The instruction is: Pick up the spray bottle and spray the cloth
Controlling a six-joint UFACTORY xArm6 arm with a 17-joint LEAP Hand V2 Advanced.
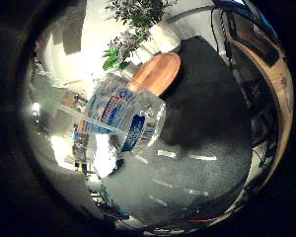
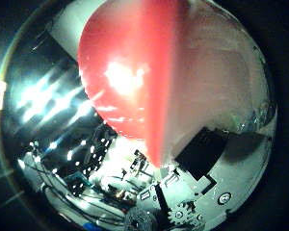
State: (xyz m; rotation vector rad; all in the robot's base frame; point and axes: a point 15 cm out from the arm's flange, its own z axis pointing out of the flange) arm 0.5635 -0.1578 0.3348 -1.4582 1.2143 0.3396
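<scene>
Spray bottle (image 1: pixel 121 116) close against the palm, clear body with blue label filling the middle of the little-finger-side view, tilted, apparently lifted off the dark worktop (image 1: pixel 207 143) below. Red sprayer head (image 2: pixel 130 77) of the same bottle pressed right up to the thumb-side camera, covering most of that view. Hand (image 2: pixel 197 192) visible only as white and black geared parts at the edge of the thumb-side view; curl of the fingers not shown, so impossible to tell whether clenched round the bottle or not, though the bottle's nearness to both palm cameras suggests a grasp. Such a hold probably chosen to bring the head near the thumb side, handy for working the trigger.

Round wooden board (image 1: pixel 155 74) lying on the worktop just beyond the bottle, a leafy plant (image 1: pixel 133 24) behind it. No cloth to be made out in either view, so aim at it not judgeable. Likely stage: bottle picked up, spraying not yet done. Risk: slippery clear plastic, tilted, possibly sliding in the hold when the trigger gets pressed.
</scene>
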